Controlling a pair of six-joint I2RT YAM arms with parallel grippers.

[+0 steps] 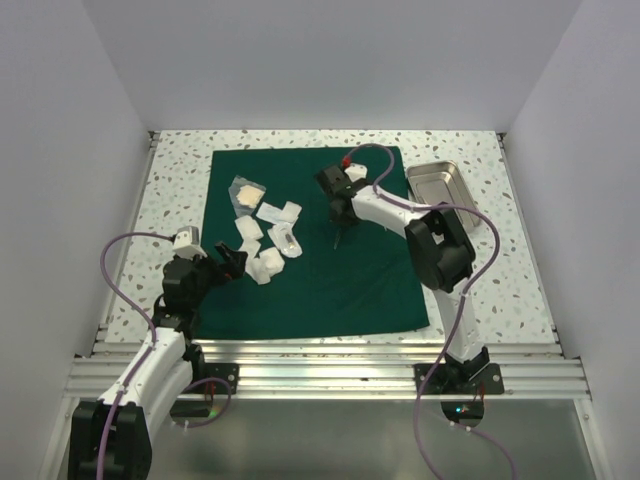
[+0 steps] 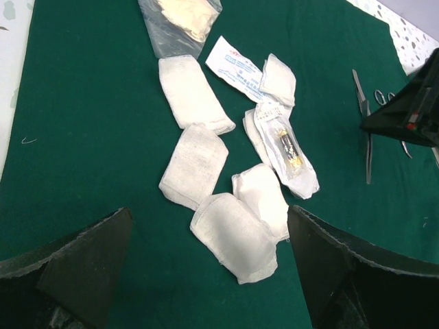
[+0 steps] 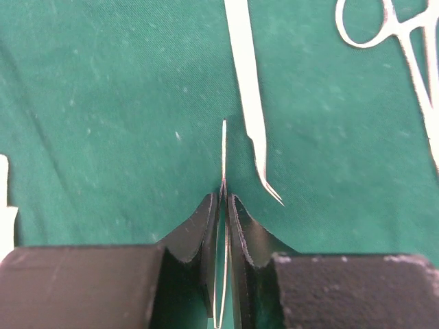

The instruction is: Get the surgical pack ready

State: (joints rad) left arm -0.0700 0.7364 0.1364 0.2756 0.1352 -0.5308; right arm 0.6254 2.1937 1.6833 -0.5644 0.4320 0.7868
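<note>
Well, the paper packet (image 2: 235,65) out past the left fingers has blue print, but it is too small to read. The left gripper (image 2: 209,212) leans low with its fingers spread wide, and white gauze pads (image 2: 233,233) lie between and ahead of them. The right gripper (image 3: 223,205) points down, its fingers pinched on a thin metal tool (image 3: 223,151). Under both sets of fingers the dark green drape (image 1: 330,290) lies flat and smooth on the table (image 1: 500,290).

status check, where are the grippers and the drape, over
Left gripper open above gauze pads. Right gripper shut on thin steel instrument. Green drape spread flat, pads and loose forceps on it. Steel tray off the drape.
</note>
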